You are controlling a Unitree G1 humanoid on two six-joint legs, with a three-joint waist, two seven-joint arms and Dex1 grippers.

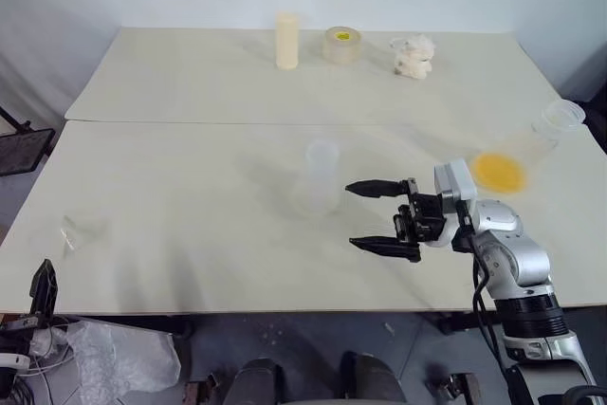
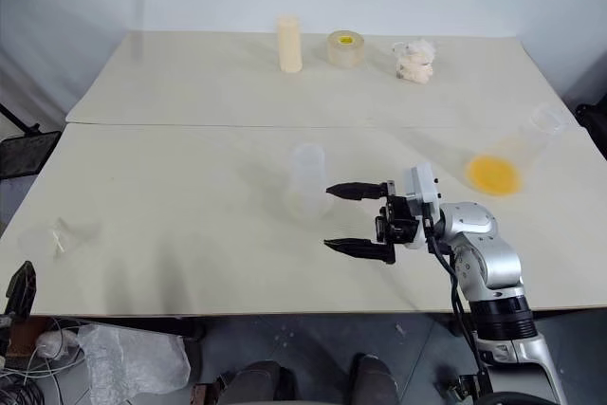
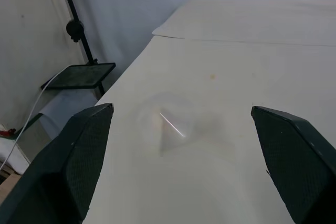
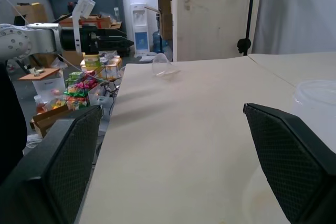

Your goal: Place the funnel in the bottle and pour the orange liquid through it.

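The frosted bottle point(image 1: 321, 177) stands upright near the middle of the table. My right gripper point(image 1: 379, 217) hangs open just to its right, fingers pointing toward it and nothing between them. In the right wrist view the bottle's rim point(image 4: 317, 94) shows at the edge. The tiny clear funnel point(image 1: 83, 230) lies on the table far to the left. My left gripper point(image 3: 181, 109) is open and faces the funnel point(image 3: 176, 127) from off the table's front left corner. The orange liquid point(image 1: 498, 171) sits in the bottom of a clear conical flask point(image 1: 555, 120) at the right.
A cream cylinder point(image 1: 286, 41), a roll of tape point(image 1: 342, 46) and a crumpled white wad point(image 1: 413, 55) stand along the far side. A seam point(image 1: 190, 121) joins two tabletops. A black stand point(image 1: 19, 149) is left of the table, and a plastic bag point(image 1: 114, 353) lies below its front edge.
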